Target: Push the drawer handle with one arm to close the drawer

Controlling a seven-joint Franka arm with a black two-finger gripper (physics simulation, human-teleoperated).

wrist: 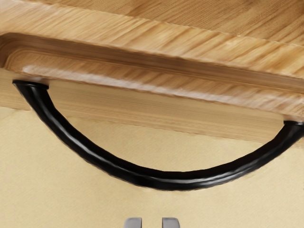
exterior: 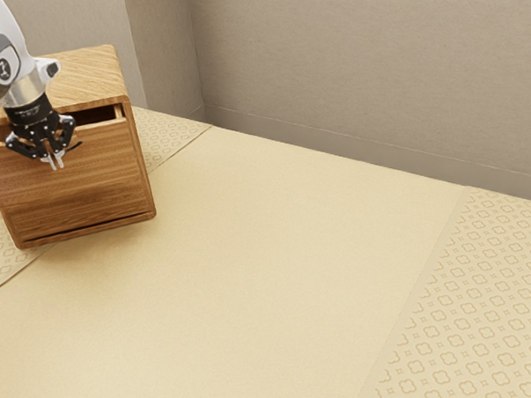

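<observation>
Drawer (exterior: 95, 161) ajar, closing push left to finish
It juts from the cabinet (exterior: 90, 72), dark gap along its top; the end effector (exterior: 54, 162), fingers parted and empty, is near the curved black handle (wrist: 166, 181) on its front

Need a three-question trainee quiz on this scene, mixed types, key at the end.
1. Multiple choice: what is the shape of the black handle?
a) a round knob
b) a curved bow
c) a straight bar
2. True or false: the drawer is partly open, with a dark gap above its front.
3. Fill in the blank: the fingertips of the gripper stand ____ (together / apart).

Key: 1 b; 2 true; 3 apart.
</observation>
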